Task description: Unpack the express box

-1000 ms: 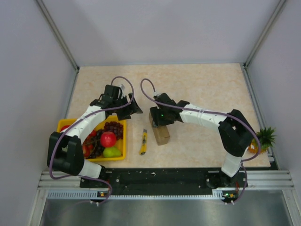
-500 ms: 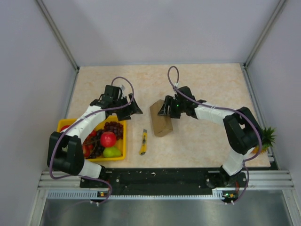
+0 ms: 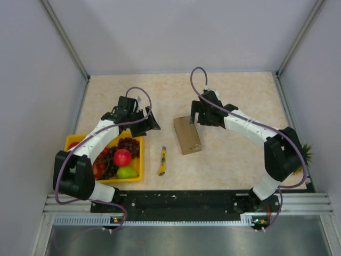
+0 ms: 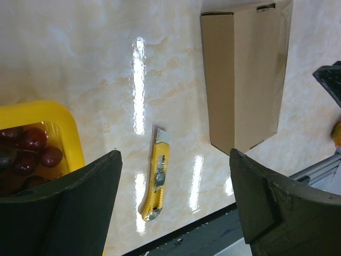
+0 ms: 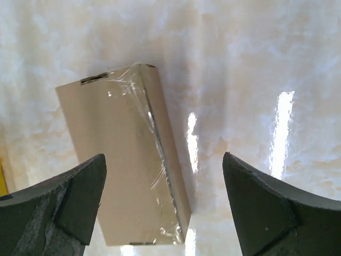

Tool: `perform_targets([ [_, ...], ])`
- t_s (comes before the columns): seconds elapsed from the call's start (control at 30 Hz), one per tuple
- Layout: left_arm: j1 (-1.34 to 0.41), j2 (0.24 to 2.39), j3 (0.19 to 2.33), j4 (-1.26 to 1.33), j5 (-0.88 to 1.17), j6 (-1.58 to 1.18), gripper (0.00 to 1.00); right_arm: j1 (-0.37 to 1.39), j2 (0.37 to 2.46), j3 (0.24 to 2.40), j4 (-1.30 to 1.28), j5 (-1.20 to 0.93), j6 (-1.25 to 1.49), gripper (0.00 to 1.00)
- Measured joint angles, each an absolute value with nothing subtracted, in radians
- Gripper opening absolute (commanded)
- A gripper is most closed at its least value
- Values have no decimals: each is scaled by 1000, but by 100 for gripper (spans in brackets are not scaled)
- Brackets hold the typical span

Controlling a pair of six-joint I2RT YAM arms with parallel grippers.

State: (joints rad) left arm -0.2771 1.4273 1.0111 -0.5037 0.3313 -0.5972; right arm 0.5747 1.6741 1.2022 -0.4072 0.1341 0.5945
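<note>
Fruit tray: the yellow fruit tray [image 3: 140,160] sits at the table's near-left edge, under the left arm. It holds 1 red apple [image 3: 122,157], dark grapes [image 3: 128,144] and 1 green pear [image 3: 126,172].
Left claw: the left gripper [image 3: 147,124] hangs over the tray's far-right corner. Its 2 fingers are spread wide with nothing between them. The left wrist view shows bare table, the knife, the box and a corner of the tray beneath it.
Knife: a yellow utility knife [image 3: 162,161] lies flat on the table [image 3: 240,90], just right of the tray and apart from it. It also lies left of the box, not touching it.
Task thing: the express box [image 3: 187,135] lies flat on the table near the middle, between the 2 claws. It is closed, and its long side runs roughly from far to near with a slight tilt. The right wrist view shows clear tape along 1 long edge and black marks at the short ends.
Right claw: the right gripper [image 3: 197,114] hovers by the box's far-right corner. Its fingers are spread wide and hold nothing, and the box shows below them, untouched.
Right edge: what looks like a small pineapple [image 3: 301,157] stands at the table's near-right edge, partly hidden behind the right arm.
</note>
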Motion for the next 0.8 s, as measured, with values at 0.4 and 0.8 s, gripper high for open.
perform_targets([
  [0.4,-259,1310,1188,-641,-10,-490,99,975,1588,1266,-474,324,572,67],
  [0.8,-89,1137,1087,-712,-137,-530,97,1053,1764,1393,-579,306,744,61],
])
